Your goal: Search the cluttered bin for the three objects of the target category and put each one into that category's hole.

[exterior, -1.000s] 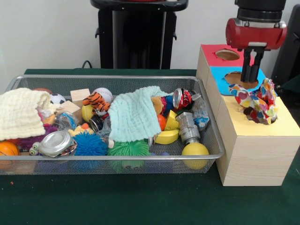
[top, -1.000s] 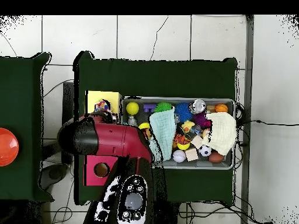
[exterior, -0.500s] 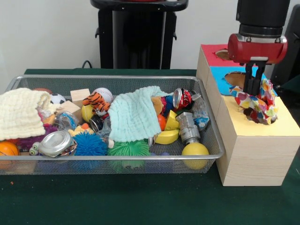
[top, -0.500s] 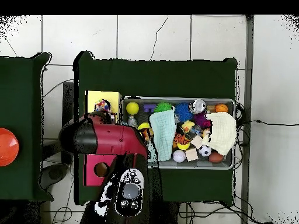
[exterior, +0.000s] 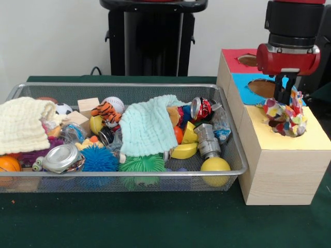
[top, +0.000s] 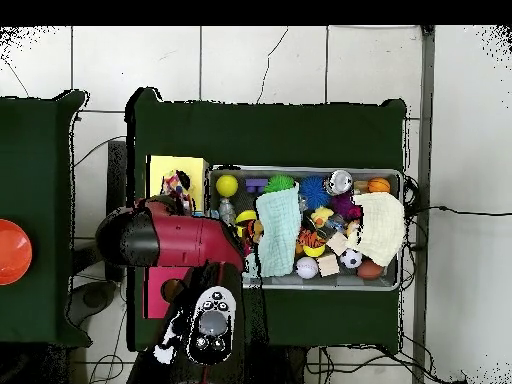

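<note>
Speckled cloth (exterior: 284, 117) bunched at the yellow box's hole, under the hand (exterior: 286, 93), grip unclear.

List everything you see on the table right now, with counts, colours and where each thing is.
Wire mesh bin: one, silver, on the green table.
Mint cloth: one, draped over the bin's middle.
Cream cloth: one, at the bin's left end in the front view.
Spiky balls: one green, one blue, at the bin's front.
Crushed can: one, red and silver, toward the bin's right end.
Wooden box: one, with red, blue and yellow top sections, right of the bin.
Speckled cloth piece: one, multicoloured, bunched at the yellow section's hole.
Gripper: one, red and black, directly above the speckled piece.
</note>
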